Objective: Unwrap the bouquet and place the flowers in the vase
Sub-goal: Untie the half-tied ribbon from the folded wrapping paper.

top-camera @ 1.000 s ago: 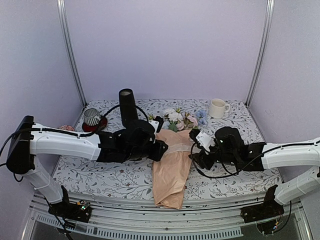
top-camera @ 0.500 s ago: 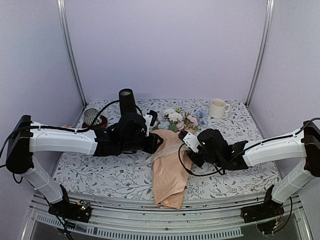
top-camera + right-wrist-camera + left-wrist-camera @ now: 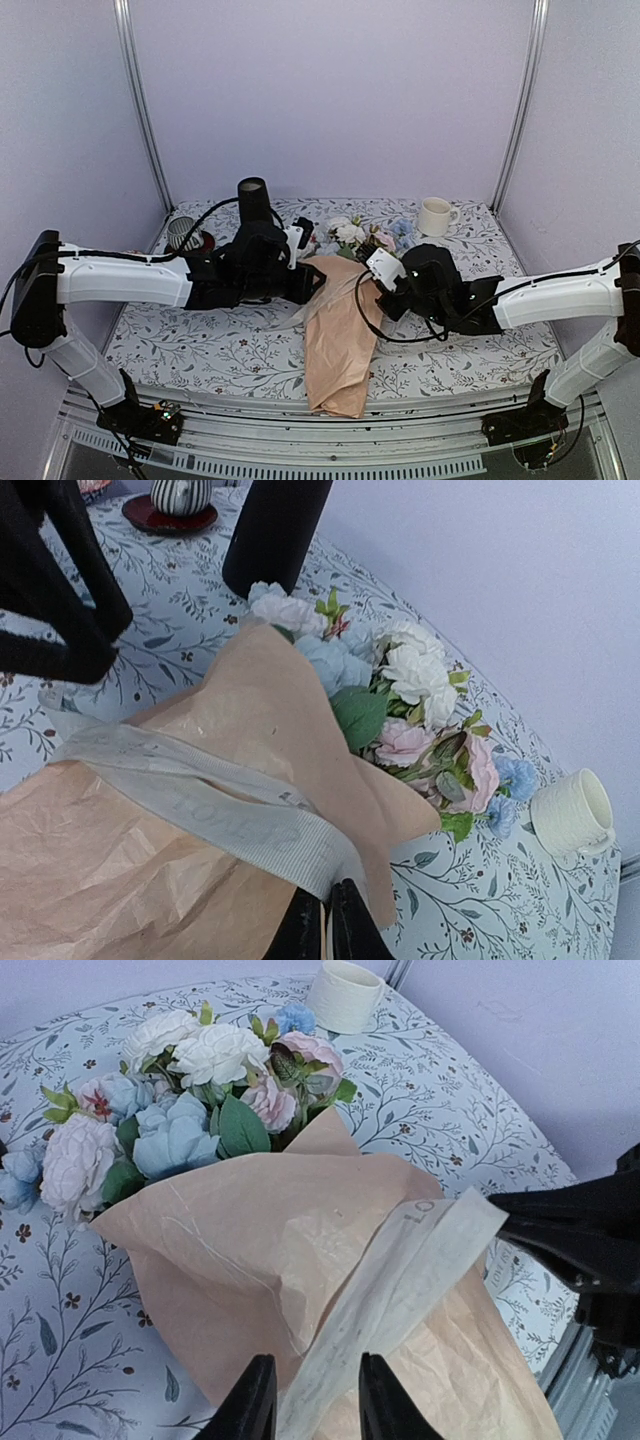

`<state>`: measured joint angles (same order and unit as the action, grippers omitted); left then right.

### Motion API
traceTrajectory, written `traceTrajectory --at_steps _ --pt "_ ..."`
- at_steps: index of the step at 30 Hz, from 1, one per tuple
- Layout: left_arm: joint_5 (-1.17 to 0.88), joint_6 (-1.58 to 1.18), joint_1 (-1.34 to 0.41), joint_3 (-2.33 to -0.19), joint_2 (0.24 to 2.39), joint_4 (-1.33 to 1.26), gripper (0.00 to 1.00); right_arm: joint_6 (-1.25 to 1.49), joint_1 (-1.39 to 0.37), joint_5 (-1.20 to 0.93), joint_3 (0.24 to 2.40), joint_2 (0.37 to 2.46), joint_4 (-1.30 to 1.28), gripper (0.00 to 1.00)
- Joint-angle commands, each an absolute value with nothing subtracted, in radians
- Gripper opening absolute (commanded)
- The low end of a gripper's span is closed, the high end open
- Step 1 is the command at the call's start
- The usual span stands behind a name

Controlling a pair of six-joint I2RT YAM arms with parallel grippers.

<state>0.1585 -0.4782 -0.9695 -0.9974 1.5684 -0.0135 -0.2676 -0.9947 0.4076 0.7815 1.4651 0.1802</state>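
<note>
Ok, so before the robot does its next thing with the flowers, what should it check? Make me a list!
1. Right gripper has hold of the ribbon: ok, it is shut on one end.
2. Left gripper has the ribbon too: not ok, the ribbon runs beyond its fingers.
3. Ribbon is off the paper wrap: not ok, it lies stretched across the wrap.
4. Knot is undone: cannot tell, no knot shows.
5. Vase is standing ready: ok, it is upright behind the bouquet.
6. Flowers are free to lift: not ok, their stems sit inside the wrap.
</note>
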Motion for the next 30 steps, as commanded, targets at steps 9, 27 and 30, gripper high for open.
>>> traceTrajectory --at_steps 9,27,30 --pt "0.08 -0.434 -0.96 -0.985 1.533 -0.015 0.31 -0.137 -0.922 0.28 0.823 1.256 0.086 0.04" --pt "0.045 -0.423 -0.988 -1.051 1.638 -0.011 0.36 0.348 -0.495 0.195 0.681 1.156 0.023 0.1" --pt "0.054 -0.426 -0.987 -1.044 1.641 -0.007 0.36 0.469 -0.384 0.147 0.594 1.132 0.047 0.13"
